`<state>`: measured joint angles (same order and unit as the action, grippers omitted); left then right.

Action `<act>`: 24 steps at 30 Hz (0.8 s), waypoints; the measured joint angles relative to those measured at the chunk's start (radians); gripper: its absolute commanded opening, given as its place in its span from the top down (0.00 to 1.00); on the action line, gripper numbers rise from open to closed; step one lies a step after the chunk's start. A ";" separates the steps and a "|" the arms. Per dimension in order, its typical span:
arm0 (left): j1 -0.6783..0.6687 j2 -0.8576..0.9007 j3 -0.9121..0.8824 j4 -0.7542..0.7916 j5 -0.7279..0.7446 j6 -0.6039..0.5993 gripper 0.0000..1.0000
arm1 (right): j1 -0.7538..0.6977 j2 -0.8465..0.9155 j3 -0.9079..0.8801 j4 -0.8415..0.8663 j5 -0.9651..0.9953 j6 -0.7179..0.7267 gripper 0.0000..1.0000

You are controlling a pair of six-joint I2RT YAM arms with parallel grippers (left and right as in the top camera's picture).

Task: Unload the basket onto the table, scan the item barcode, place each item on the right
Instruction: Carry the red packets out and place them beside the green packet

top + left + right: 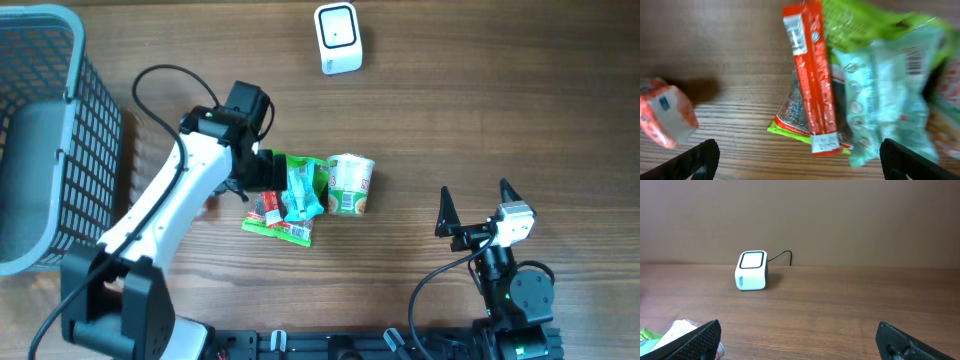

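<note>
A pile of items lies mid-table: a red stick packet (810, 75), a teal pouch (890, 90) with a barcode near its top, a green bag (316, 170) under them, and a green-and-white cup (350, 184) on its side. My left gripper (800, 162) hovers just left of the pile, open, with nothing between its fingers; the red packet's end lies close ahead of it. The white scanner (337, 38) stands at the far edge, also seen as the scanner (751, 270) in the right wrist view. My right gripper (474, 202) rests open at the near right, holding nothing.
A grey mesh basket (40, 140) fills the far left. A small orange-and-white pack (665, 117) lies on the wood left of the pile. The scanner's black cable (782, 255) runs behind it. Bare wood lies between the pile and the right arm.
</note>
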<state>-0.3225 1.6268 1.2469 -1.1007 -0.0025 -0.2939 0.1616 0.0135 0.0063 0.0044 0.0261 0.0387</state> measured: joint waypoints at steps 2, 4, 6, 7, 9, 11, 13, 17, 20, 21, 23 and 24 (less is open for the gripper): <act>0.000 -0.040 0.043 -0.002 0.000 0.000 0.00 | 0.000 0.000 0.000 0.000 0.000 0.000 0.00; 0.000 -0.077 0.055 0.009 -0.011 -0.003 0.00 | 0.000 0.000 0.000 0.000 0.000 0.000 0.00; 0.008 -0.101 0.056 0.005 -0.101 -0.047 0.00 | 0.000 0.000 0.000 0.000 0.000 0.000 0.00; 0.025 -0.102 0.056 0.005 -0.147 -0.076 0.00 | 0.000 0.000 0.000 0.000 0.000 0.000 0.00; 0.117 -0.102 0.056 0.006 -0.219 -0.145 0.02 | 0.000 0.000 0.000 0.000 0.000 0.000 0.01; 0.227 -0.102 0.056 0.003 -0.232 -0.190 0.13 | 0.000 0.000 0.000 0.000 0.000 0.000 0.00; 0.296 -0.102 0.056 -0.019 -0.232 -0.212 0.54 | 0.000 0.000 0.000 0.000 0.000 0.000 0.00; 0.375 -0.110 -0.084 0.122 -0.233 -0.231 0.79 | 0.000 0.000 0.000 0.000 0.000 0.000 0.00; 0.422 -0.106 -0.254 0.198 -0.233 -0.236 0.77 | 0.000 0.000 0.000 0.000 0.000 0.000 0.00; 0.428 -0.106 -0.282 0.203 -0.232 -0.240 0.77 | 0.000 0.000 0.000 0.000 0.000 0.000 0.00; 0.430 -0.106 -0.327 0.220 -0.210 -0.243 0.78 | 0.000 0.000 0.000 0.000 0.000 0.000 0.00; 0.430 -0.106 -0.338 0.220 -0.175 -0.244 0.78 | 0.000 0.000 0.000 0.000 0.000 0.000 0.00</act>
<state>0.1070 1.5204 0.9092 -0.8810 -0.1776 -0.5377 0.1616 0.0135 0.0063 0.0044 0.0261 0.0387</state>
